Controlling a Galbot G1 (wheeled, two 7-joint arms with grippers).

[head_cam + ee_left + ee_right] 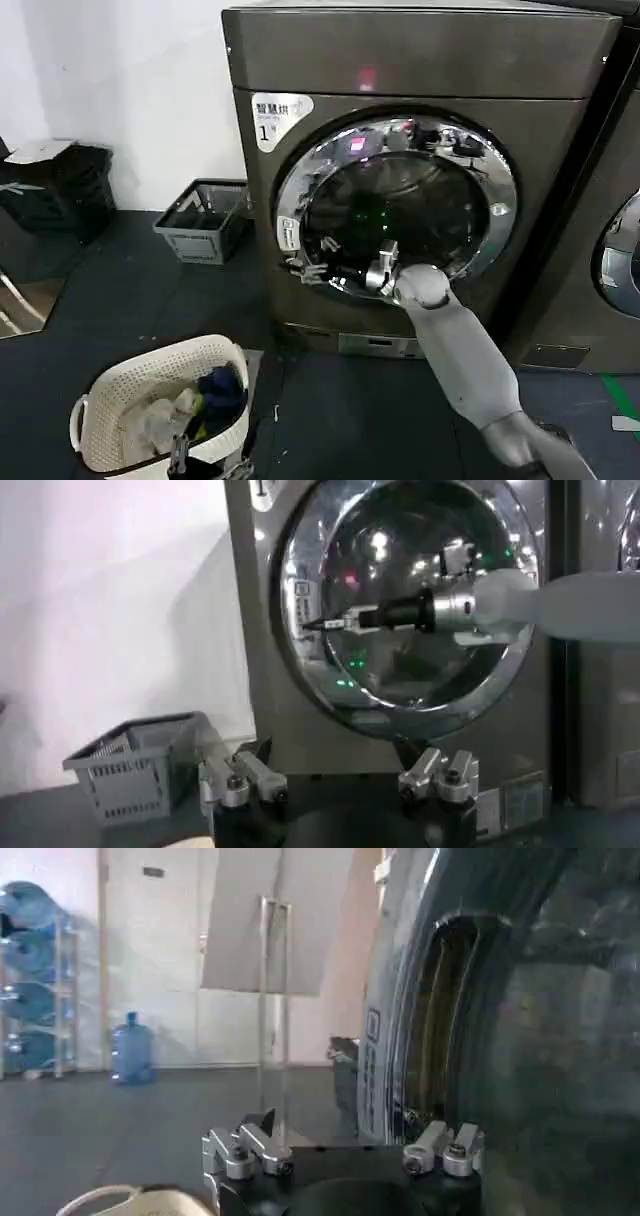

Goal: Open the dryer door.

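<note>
Where the head view looks forward and down, upper centre: a big dark grey-brown metal front-loading dryer (420, 60) with a white label printed "1". On its front, the large round dryer door (395, 205) with wide shiny chrome ring and dark tinted glass, lying against the machine front; cannot tell whether latched.

Reaching up from the lower right of that frame on a long grey arm: the right gripper (310, 268), down at the lower left of the chrome ring, right at the rim. In the left wrist view, seen from the side at frame centre, the right gripper (318, 626) pointing at the left edge of the door (420, 590), tips just beside the ring; contact not clear. In the right wrist view, the right gripper (345, 1143) with its two fingers (240, 1148) spread wide apart, released, nothing between them, the curved edge of the door (500, 1028) close at the right of the frame.

Low in the left wrist view: the left gripper (340, 775), fingers (445, 775) likewise spread and released, grasping nothing, hanging well back from the dryer (250, 630) and facing it.

On the dark floor (120, 290): a grey slatted plastic crate (205, 220), left of the dryer by the white wall; a white woven laundry basket (110, 385) holding clothes, lower left. At the right edge, a neighbouring darker machine (600, 180).
</note>
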